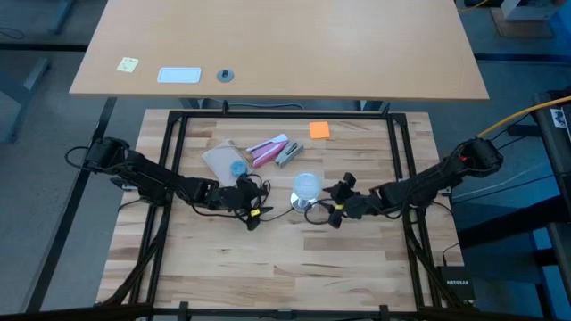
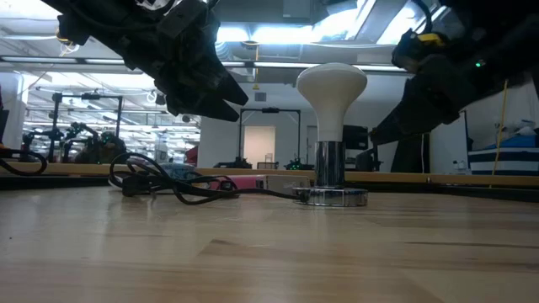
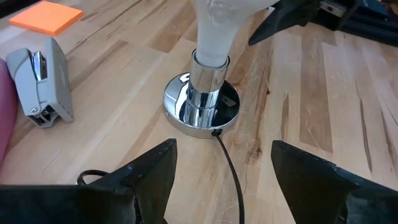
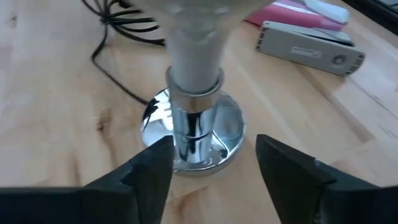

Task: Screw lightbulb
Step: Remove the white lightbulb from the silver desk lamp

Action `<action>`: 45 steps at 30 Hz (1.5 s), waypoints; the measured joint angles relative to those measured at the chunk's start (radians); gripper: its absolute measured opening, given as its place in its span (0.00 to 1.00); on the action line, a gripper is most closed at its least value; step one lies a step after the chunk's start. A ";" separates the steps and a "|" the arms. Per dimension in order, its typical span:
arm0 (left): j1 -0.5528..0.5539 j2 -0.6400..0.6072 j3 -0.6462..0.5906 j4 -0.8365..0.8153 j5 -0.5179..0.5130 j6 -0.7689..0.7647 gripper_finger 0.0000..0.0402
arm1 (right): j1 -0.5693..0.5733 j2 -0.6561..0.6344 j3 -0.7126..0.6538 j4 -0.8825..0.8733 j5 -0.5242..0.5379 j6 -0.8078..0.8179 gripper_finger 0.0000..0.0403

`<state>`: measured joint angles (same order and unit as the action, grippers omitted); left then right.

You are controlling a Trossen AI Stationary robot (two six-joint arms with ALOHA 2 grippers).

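The frosted-white lightbulb [image 1: 307, 185] stands upright, its neck down in a chrome socket [image 2: 329, 172]. The socket rests on its round foot [image 3: 201, 111] on the wooden table. A thin black cord [image 2: 160, 182] runs from the foot toward the left arm. My left gripper [image 3: 224, 167] hovers open a short way left of the socket, pointing at it. My right gripper [image 4: 214, 163] is open just right of the socket, with the socket's foot ahead of the gap between its fingers. Neither gripper touches bulb or socket.
Behind the bulb lie a grey stapler [image 1: 287, 153], a pink-and-white object [image 1: 266, 149], an orange sticky pad [image 1: 319, 130] and a clear packet with a blue disc [image 1: 227, 163]. A black metal frame [image 1: 175, 134] borders the table. Bare wood lies toward the near edge.
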<state>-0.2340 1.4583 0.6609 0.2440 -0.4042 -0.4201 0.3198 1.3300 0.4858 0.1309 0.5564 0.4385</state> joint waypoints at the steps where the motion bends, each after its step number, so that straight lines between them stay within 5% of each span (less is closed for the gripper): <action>1: 0.000 0.001 0.000 0.000 0.000 -0.002 0.63 | -0.006 0.000 0.000 0.001 0.000 0.000 0.59; 7: 0.002 0.067 0.001 0.127 -0.002 0.015 0.63 | -0.013 0.000 0.000 -0.001 -0.004 -0.002 0.61; 19: 0.070 0.396 0.015 0.757 -0.005 0.120 0.63 | -0.013 0.000 0.000 -0.005 -0.049 -0.025 0.56; 29: 0.127 0.540 0.154 0.789 0.043 0.197 0.63 | -0.013 0.105 -0.001 0.012 -0.056 -0.025 0.56; 45: 0.160 0.565 0.201 0.768 0.064 0.213 0.55 | -0.013 0.240 -0.001 0.159 -0.011 -0.025 0.56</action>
<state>-0.0742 2.0235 0.8619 1.0119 -0.3397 -0.2070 0.3069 1.5696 0.4850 0.2897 0.5450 0.4136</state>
